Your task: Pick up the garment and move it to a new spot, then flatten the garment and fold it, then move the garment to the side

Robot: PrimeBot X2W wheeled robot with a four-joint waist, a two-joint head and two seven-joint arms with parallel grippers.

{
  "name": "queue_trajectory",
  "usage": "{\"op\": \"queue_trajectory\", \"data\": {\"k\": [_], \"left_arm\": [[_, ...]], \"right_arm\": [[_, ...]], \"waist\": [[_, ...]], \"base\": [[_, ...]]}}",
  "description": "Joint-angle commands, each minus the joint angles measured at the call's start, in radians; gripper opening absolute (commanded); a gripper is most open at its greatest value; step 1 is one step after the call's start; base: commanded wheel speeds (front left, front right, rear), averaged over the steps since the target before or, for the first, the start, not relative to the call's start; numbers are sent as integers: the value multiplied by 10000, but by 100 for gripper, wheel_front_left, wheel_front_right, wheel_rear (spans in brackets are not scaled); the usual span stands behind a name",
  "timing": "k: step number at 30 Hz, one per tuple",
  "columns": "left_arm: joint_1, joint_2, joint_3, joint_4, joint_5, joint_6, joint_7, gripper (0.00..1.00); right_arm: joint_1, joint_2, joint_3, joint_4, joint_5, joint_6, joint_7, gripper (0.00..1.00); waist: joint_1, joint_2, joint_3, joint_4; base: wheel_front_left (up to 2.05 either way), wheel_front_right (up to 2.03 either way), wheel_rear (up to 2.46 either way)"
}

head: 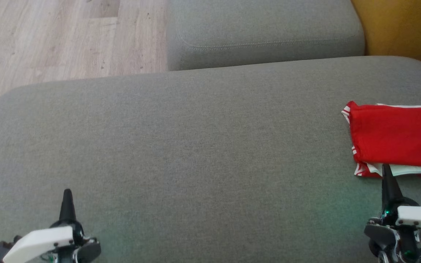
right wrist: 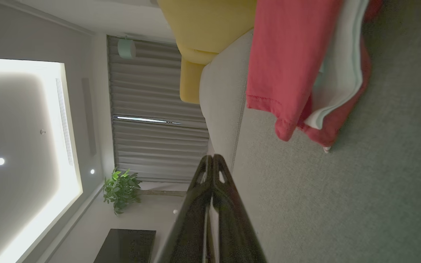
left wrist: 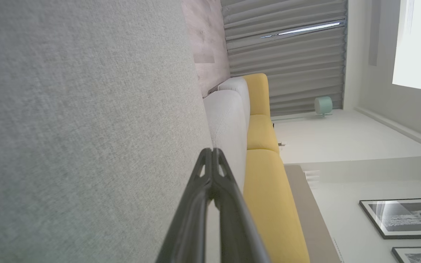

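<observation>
garment (head: 397, 137) looks soft and light, just ahead of right gripper (head: 386, 170); best pinched at its near edge. that and left gripper (head: 67, 193) are pressed together, empty.

— What is seen of the grippers?

— The left gripper (head: 67, 195) and the right gripper (head: 386, 171) are shown as slim black spikes, tapered to a point. Close up, the fingers (left wrist: 194, 208) are seen to be matte dark plastic, pierced by small triangular cut-outs near the tips.

— And behind them?

— Each wrist is capped by a smooth white cover (head: 38, 243), rounded at the edges. Dark grey housing (head: 378, 232) with silvery fittings is seen beneath, and small green lights (head: 387, 212) are lit on the right one.
</observation>
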Motion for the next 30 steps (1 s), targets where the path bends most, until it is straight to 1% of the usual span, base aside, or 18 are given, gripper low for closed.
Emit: {"op": "queue_trajectory", "data": {"k": [1,10,30], "left_arm": [[-684,22,354,-296,-340,-125,105,0],[-980,16,531,-265,-1412,-244,365,0],[-989,16,535,-266,-1447,-247,372,0]], "right_arm": [[-640,-64,116,-310,375,64,130,0],[-954,-66,13,-239,1475,69,391,0],[-964,-62,3,-236,1504,69,404,0]], "waist": [[0,0,35,-5],[0,0,200,-25],[0,0,205,-26]], "base": [[0,0,0],[0,0,0],[0,0,0]]}}
